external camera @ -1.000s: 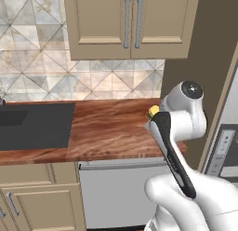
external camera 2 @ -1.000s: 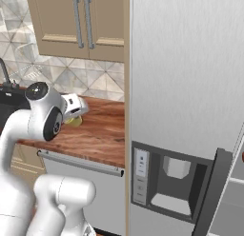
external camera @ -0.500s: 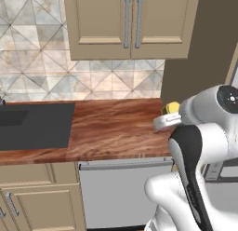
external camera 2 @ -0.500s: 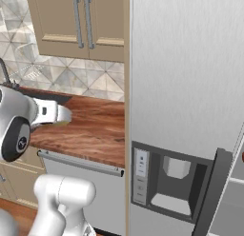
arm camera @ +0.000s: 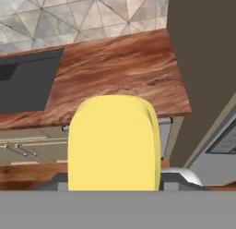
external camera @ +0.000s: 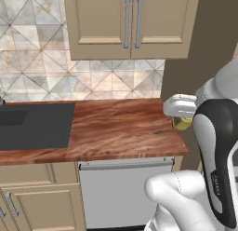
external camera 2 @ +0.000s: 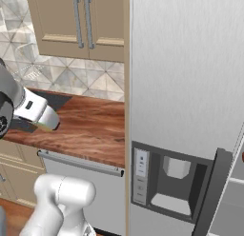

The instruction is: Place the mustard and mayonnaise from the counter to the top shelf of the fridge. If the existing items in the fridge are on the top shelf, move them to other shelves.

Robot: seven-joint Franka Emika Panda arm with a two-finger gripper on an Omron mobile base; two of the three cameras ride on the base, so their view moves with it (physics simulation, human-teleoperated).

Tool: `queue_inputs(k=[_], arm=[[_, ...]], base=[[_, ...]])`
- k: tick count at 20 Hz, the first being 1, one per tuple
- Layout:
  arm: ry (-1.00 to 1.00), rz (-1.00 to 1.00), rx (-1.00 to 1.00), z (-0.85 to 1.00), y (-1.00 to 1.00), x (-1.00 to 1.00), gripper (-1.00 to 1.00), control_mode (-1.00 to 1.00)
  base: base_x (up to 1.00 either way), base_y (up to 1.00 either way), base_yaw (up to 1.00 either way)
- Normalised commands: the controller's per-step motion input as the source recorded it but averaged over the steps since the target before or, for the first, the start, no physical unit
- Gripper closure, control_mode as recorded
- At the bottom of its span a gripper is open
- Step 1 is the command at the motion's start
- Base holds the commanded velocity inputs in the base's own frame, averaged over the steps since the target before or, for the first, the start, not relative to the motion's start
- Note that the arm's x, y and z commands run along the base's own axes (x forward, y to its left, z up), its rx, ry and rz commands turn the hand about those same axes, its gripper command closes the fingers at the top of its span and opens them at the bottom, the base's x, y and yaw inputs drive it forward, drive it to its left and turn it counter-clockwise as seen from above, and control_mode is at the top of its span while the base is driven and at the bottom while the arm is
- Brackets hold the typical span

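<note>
The mustard (arm camera: 113,140), a yellow squeeze bottle, sits between my fingers and blocks the lower middle of the hand view. My gripper (external camera: 181,115) is shut on it, and its yellow-green body (external camera: 182,125) pokes out under the white hand, just above the right end of the counter (external camera: 116,127). From the right base view, the hand and the mustard (external camera 2: 48,127) hang over the counter's near edge at the left. The silver fridge (external camera 2: 190,63) with its dark dispenser panel (external camera 2: 167,182) stands to the right. The mayonnaise and the top shelf are out of view, but a red item in the fridge just shows at the right edge.
A black sink basin (external camera: 32,125) is set into the left of the counter. Beige wall cabinets (external camera: 130,23) hang above, and a white dishwasher front (external camera: 123,188) sits below the counter. A dark side panel (external camera: 200,62) borders the counter's right end.
The arm has drawn back toward the base with the mustard in its grip, still by the counter's right end. The jaws have not changed.
</note>
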Motion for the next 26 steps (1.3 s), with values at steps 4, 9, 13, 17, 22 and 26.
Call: queue_inputs(k=[4,9,13,17,22,26], arm=[[0.00,0.00,0.00,0.00,0.00,0.00,1.00,-1.00],[0.00,0.00,0.00,-0.01,0.00,-0.28,1.00,1.00],[0.00,0.00,0.00,0.00,0.00,0.00,1.00,1.00],[0.00,0.00,0.00,0.00,0.00,0.00,1.00,1.00],[0.00,0.00,0.00,0.00,0.00,0.00,1.00,1.00],[0.00,0.00,0.00,0.00,0.00,0.00,1.00,1.00]], base=[[0.00,0.00,0.00],[-0.60,-0.03,0.00],[-1.00,-0.49,0.00],[-0.63,-0.99,-0.06],[0.11,-1.00,-0.12],[0.34,-0.83,-0.02]])
